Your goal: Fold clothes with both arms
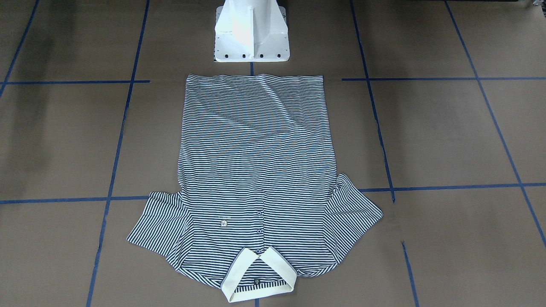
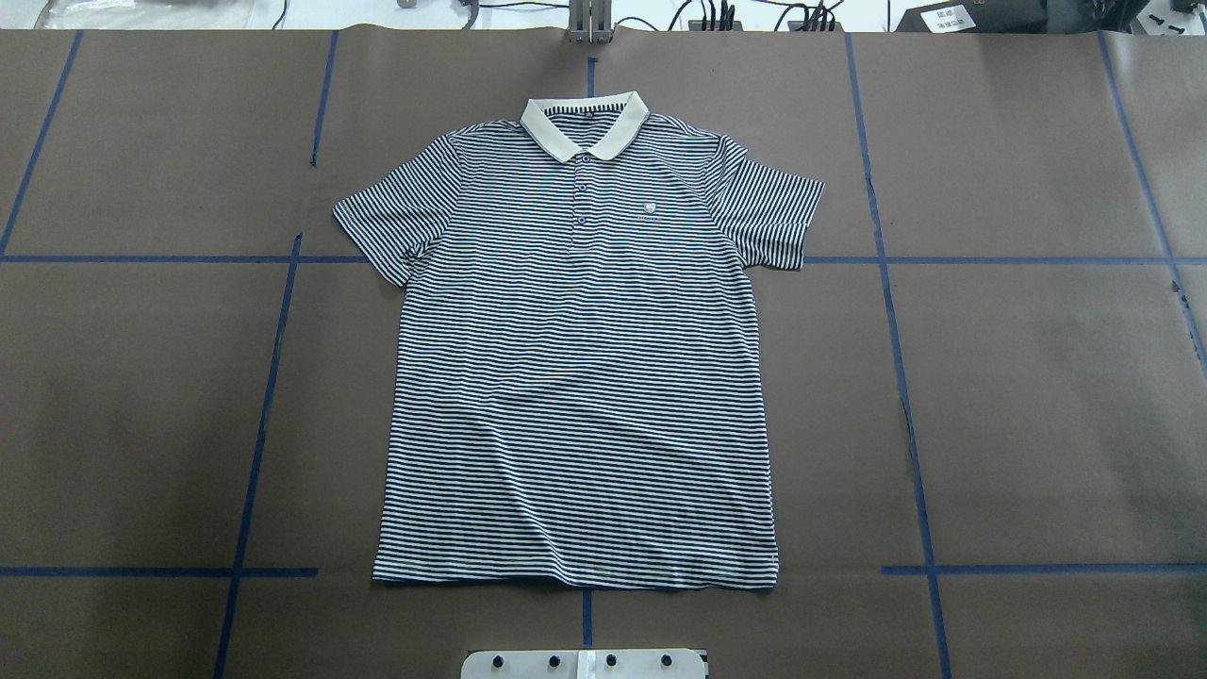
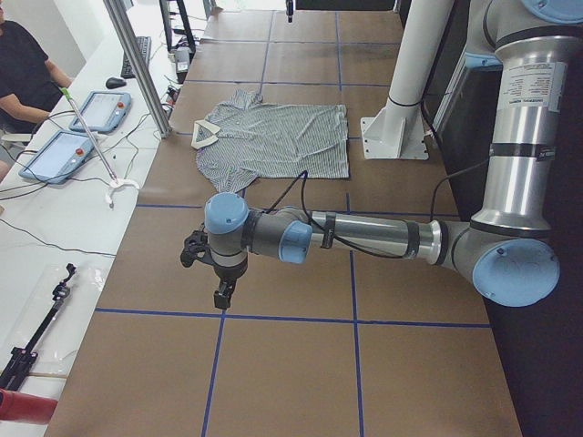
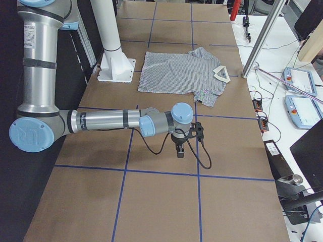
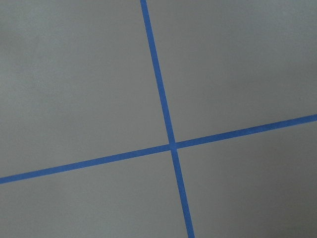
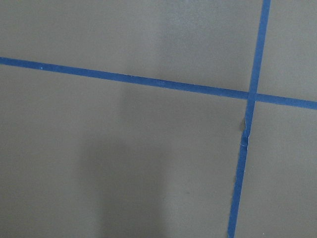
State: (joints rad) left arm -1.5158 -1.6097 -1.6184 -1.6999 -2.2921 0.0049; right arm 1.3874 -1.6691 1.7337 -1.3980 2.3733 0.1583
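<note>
Shirt (image 2: 575, 377) flat, front up on tabletop (image 2: 1037, 396), hem just beside base (image 1: 251, 36), collar (image 2: 585, 127) far from base. Left fingers (image 3: 222, 294), right fingers (image 4: 179, 151) above tabletop, well apart from base; apart or together, cannot tell.

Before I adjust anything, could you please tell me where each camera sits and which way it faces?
Front-facing: across the table, steeply down on the polo shirt, collar nearest, pedestal at top.
Overhead: behind the robot, forward and down; collar farthest.
Exterior left: table's end, left arm near.
Exterior right: opposite end, right arm near.
Left wrist: down on a tape cross; no robot parts.
Right wrist: likewise, a second cross.
Both side views share shirt and pedestal.
</note>
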